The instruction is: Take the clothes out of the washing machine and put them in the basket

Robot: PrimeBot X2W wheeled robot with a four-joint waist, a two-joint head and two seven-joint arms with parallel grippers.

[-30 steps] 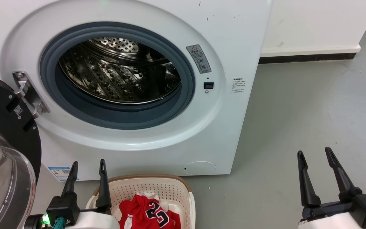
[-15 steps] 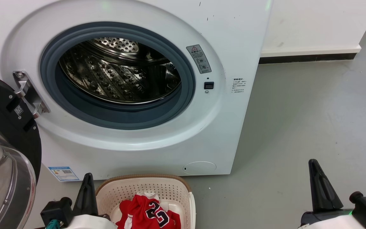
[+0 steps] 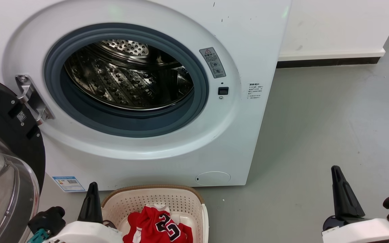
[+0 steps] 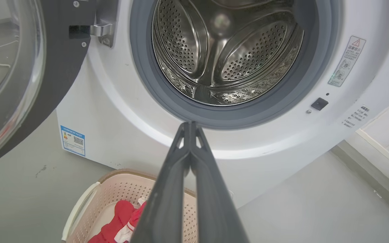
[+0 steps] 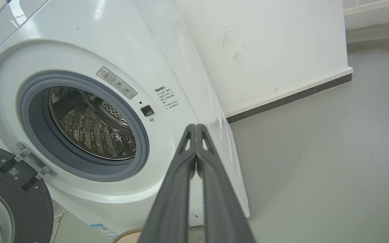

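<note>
The white washing machine (image 3: 248, 40) stands with its black-rimmed glass door (image 3: 2, 162) swung open to the left, and its steel drum (image 3: 128, 76) holds no cloth that I can see. On the floor in front sits the cream basket (image 3: 194, 199) holding the clothes: a red-and-white jersey (image 3: 157, 227) with a black number. My left gripper (image 3: 91, 194) is shut with nothing in it, just left of the basket. At the lower right over the floor, my right gripper (image 3: 339, 179) is shut too. In the left wrist view the shut fingertips (image 4: 189, 126) point at the gasket, above the basket (image 4: 113, 189).
Grey floor (image 3: 333, 118) stretches to the right of the machine. A white wall with a dark skirting strip (image 3: 326, 61) runs behind. The open door takes up the space at the left.
Both grippers went from open to shut and drew back toward the bottom of the head view. The jersey and basket stayed put.
</note>
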